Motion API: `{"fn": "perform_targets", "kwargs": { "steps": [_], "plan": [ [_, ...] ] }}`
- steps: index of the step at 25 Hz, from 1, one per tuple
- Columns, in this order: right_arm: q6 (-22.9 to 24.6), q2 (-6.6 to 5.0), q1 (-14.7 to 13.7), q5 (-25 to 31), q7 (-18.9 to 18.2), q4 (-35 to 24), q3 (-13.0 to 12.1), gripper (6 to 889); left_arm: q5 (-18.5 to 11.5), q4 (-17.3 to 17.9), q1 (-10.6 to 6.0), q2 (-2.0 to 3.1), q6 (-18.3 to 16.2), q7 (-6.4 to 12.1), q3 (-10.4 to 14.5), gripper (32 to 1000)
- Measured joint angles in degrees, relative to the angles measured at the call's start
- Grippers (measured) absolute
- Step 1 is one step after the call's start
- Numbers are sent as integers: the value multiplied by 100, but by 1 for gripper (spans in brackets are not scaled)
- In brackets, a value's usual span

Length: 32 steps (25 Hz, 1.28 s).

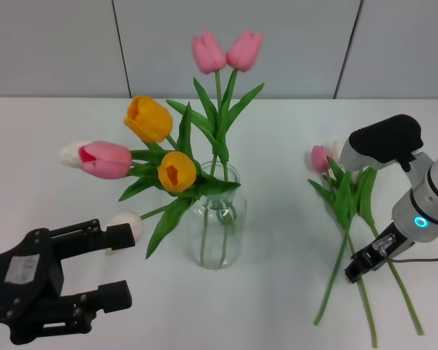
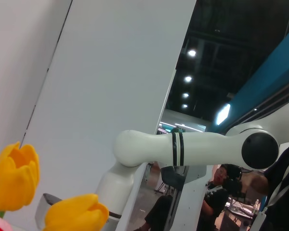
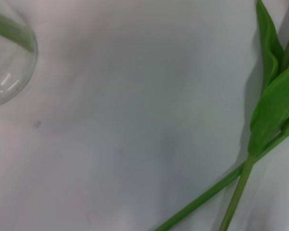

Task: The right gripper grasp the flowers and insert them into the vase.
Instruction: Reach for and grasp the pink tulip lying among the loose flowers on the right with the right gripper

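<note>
The black right gripper [image 1: 365, 265], finger state impossible to tell, hovers at the slender green-stemmed tulips [image 1: 343, 197] lying on the white table [image 1: 277, 306], well right of the clear glass vase [image 1: 217, 226]. Grasping comes next. The black left gripper [image 1: 109, 266], fingers spread, idles.

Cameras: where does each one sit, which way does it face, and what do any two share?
Head: high, looking down at the table; left gripper, right gripper show.
Left wrist: faces up and outward; a white arm crosses it.
Right wrist: faces down; no robot parts.
Shared by head and right wrist: vase, flowers.
</note>
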Motion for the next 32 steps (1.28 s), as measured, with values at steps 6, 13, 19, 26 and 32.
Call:
{"fn": "perform_targets", "kwargs": {
  "steps": [6, 13, 19, 26, 32],
  "plan": [
    [125, -4, 15, 18, 10, 111, -69, 448, -5, 0, 0, 0, 0, 6, 0, 801],
    [152, -5, 68, 21, 13, 194, -70, 449, -7, -2, 0, 0, -2, 9, 0, 801],
    [153, -3, 70, 24, 19, 196, -70, 448, -7, -88, -6, -4, -9, 26, 0, 801],
    [141, 5, 71, 24, 52, 195, -69, 334, -6, -99, -9, -7, -9, 27, -4, 801],
    [131, 3, 71, 29, 64, 164, -69, 141, 4, -99, -9, -9, -9, 26, -6, 801]
  ]
}}
